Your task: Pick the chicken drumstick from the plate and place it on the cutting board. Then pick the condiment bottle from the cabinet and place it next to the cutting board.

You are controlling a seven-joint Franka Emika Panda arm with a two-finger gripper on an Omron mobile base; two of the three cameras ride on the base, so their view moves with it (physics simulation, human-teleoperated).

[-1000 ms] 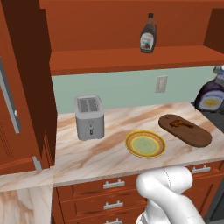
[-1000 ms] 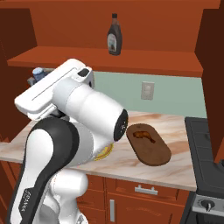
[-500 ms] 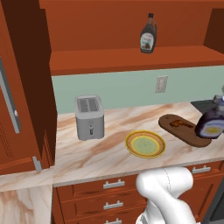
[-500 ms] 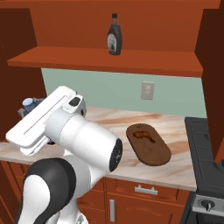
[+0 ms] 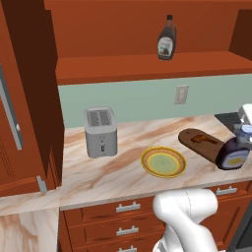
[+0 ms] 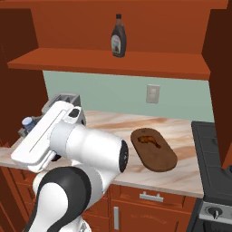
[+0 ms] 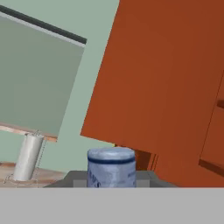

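Left base view — bottle: the condiment bottle (image 5: 233, 155) is tilted on its side, light cap up toward the gripper (image 5: 244, 129), over the counter's (image 5: 113, 170) right end, at the near end of the cutting board (image 5: 203, 143); judged to be on its way down to a spot beside the board.
Left base view — grasp: the gripper's fingers are clenched on the bottle at its cap end, so it hangs below the hand.
Left base view — plate: the plate (image 5: 163, 162) sits bare near the counter's front edge, between the toaster (image 5: 101, 131) and the board.
Left base view — drumstick: the chicken drumstick (image 5: 201, 139) lies on the board's far half, so the first part of the task looks done.
Left base view — shelf: a taller brown bottle (image 5: 167, 39) stands upright on the cabinet (image 5: 147, 66) shelf, well apart from the action.
Right base view — board: the board lies lengthwise toward the counter's front edge, beside the stove (image 6: 213, 154); the drumstick rests near its back end.
Right base view — arm: the white arm covers the counter's left part, so the plate is hidden.
Hand view — bottle look: a pale blue, round, squat cap with a dark band shows between the fingertips; the dark body is out of sight below.
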